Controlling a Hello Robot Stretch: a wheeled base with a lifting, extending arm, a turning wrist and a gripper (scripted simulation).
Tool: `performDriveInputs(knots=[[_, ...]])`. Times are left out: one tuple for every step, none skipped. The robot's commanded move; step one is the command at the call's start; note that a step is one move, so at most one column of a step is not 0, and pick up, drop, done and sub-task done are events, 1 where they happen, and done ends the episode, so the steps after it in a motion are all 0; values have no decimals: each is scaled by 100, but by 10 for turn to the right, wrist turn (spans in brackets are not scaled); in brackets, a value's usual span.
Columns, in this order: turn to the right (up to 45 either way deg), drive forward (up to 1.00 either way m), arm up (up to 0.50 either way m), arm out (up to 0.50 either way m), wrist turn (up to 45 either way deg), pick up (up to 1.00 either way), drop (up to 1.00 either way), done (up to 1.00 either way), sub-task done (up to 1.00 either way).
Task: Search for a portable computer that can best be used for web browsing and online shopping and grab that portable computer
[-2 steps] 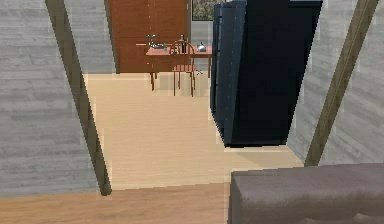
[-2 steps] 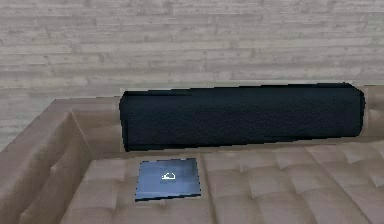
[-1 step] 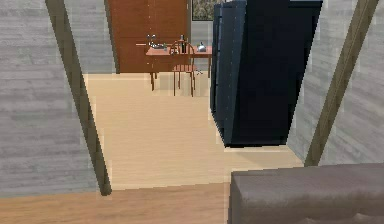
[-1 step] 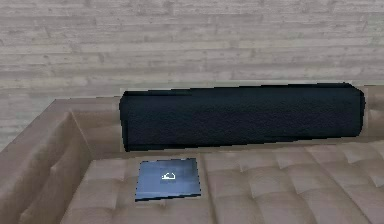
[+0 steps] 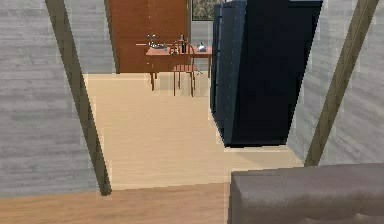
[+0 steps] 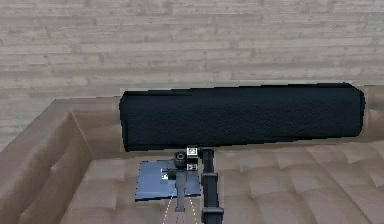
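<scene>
Arm (image 6: 210,200) nearest, a dark bar rising from the bottom edge just right of centre in the arm side view. Then left to right: brown tufted sofa (image 6: 60,170) across the lower frame, armrest at lower left. Laptop (image 6: 150,183) at lower centre, lying flat on the seat. It reads as a thin blue-grey slab, lid apparently down, no screen or keys legible, so the name is a guess from shape. Gripper (image 6: 181,170) sits at the slab's right edge, just under the white markers. Over or touching: can't tell. Can't tell either whether it has hold of anything, or the state of its fingers. Long black bolster (image 6: 240,118) runs from centre to right, above the gripper. Handling, my guess: stiff, thin, fairly light, smooth shell so slippery, hinge and screen fragile, and the soft seat gives under it. Best taken by a free long edge, not a corner. Forward view: door post (image 5: 85,110) left, table (image 5: 175,52) and chair (image 5: 183,62) upper centre, dark cabinet (image 5: 260,70) right, grey couch (image 5: 310,195) lower right.
</scene>
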Motion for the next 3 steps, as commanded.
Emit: performDriveInputs(knots=[[0,0,0,0,450,0,0,0,0],[0,0,0,0,450,0,0,0,0],[0,0,0,0,450,0,0,0,0]])
